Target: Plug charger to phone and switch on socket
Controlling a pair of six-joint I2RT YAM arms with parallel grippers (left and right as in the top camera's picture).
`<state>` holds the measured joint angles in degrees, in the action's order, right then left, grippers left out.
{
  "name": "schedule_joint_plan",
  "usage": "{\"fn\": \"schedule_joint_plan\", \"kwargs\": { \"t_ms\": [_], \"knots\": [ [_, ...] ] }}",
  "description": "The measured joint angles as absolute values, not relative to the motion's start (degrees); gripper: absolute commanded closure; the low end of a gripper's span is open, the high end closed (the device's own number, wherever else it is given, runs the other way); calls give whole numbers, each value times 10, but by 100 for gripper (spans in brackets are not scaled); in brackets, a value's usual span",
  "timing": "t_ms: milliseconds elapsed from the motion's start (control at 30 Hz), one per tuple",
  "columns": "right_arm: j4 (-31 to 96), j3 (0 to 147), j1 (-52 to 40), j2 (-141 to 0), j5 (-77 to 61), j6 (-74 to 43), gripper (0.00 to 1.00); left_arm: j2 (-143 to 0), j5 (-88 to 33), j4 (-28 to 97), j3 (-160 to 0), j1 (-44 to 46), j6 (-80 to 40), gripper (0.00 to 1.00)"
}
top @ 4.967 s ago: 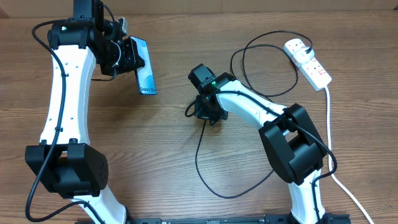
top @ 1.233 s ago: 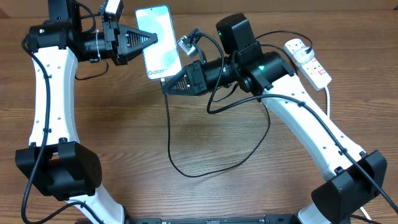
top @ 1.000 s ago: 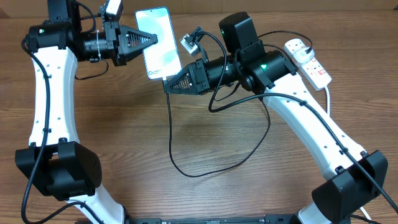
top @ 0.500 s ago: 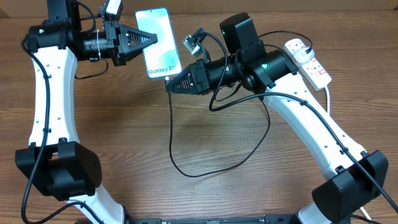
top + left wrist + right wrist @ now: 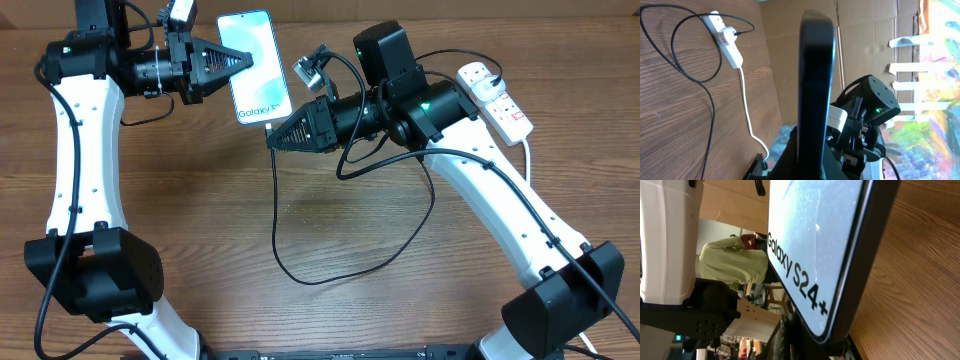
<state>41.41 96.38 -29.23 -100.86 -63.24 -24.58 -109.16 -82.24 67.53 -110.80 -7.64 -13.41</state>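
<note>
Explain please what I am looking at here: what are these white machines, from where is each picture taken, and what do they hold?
These are two robot arms at a wooden table. One picture looks down from above; the other two come from small cameras on the wrists. The left gripper holds a phone in the air. The right gripper holds the tip of a black cable at the phone's lower edge. A white power strip lies on the table.

Slack charger (image 5: 274,212) loop across table (image 5: 190,290) middle
</note>
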Motion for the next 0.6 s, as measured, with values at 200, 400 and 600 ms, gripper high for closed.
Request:
{"fn": "schedule_joint_plan", "kwargs": {
  "t_ms": [200,400,600],
  "knots": [
    [411,964,-292,-1009,-635,-246,96,-1092,-822,675,-1108,-76,-134,96],
    [410,964,-292,-1009,-637,-245,96,-1092,-823,675,-1108,-76,-134,96],
    [410,964,-292,-1009,-637,-245,96,-1092,-823,675,-1108,-76,-134,96]
  ]
}}
